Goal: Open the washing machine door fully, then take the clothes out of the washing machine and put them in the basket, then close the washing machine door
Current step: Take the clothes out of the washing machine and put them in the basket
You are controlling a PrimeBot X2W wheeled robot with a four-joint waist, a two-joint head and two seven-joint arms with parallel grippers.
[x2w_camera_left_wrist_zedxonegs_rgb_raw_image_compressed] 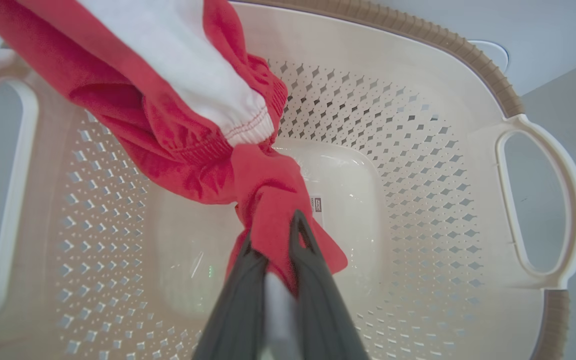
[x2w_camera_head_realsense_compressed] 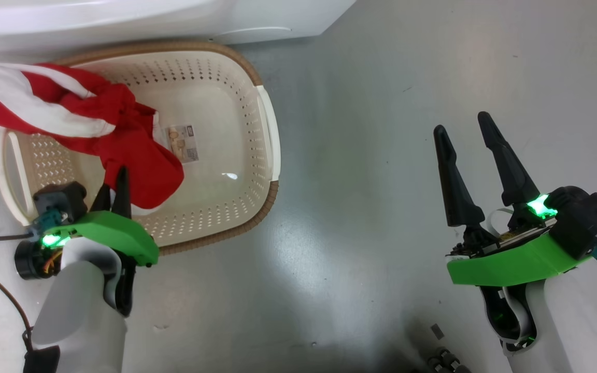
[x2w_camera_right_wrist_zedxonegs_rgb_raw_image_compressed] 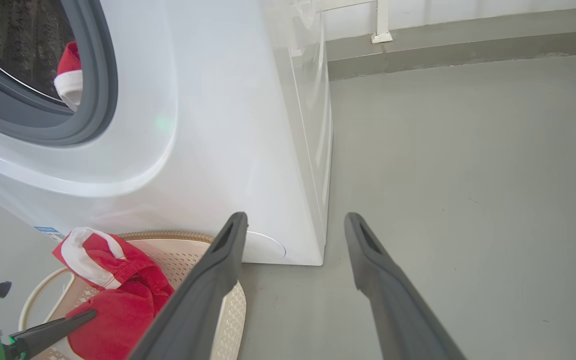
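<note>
Closest in, the left gripper [x2w_camera_head_realsense_compressed: 113,186], two long dark fingers under a green wrist guard, was pinched narrow on one end of the soft red garment with white panels [x2w_camera_head_realsense_compressed: 122,119]. In the left wrist view the red fabric [x2w_camera_left_wrist_zedxonegs_rgb_raw_image_compressed: 188,125] was bunched tight between that gripper's [x2w_camera_left_wrist_zedxonegs_rgb_raw_image_compressed: 273,235] fingers. The right gripper [x2w_camera_head_realsense_compressed: 463,125] hung with its jaws spread wide and nothing between them, over bare grey floor [x2w_camera_head_realsense_compressed: 381,155] well apart from the work.

Just past the left gripper sat the small cream-white perforated plastic basket with a brown woven-look rim [x2w_camera_head_realsense_compressed: 270,129]. The garment stretched from the grip across the basket's left half, and its far white-and-red end lay draped over the rim. The paper label on the basket's floor showed beside it.

Beyond the basket, just behind it, stood the big white front-loading washing machine [x2w_camera_right_wrist_zedxonegs_rgb_raw_image_compressed: 228,125]. Inside its grey rubber ring [x2w_camera_right_wrist_zedxonegs_rgb_raw_image_compressed: 103,75], another red piece with white trim [x2w_camera_right_wrist_zedxonegs_rgb_raw_image_compressed: 69,75] lay in the dark drum.

The step in hand looked to be dropping the first garment into the basket. The next move probably called for letting go of the cloth where it was. After that would come a reach back into the drum, with closing the washing machine door last.
</note>
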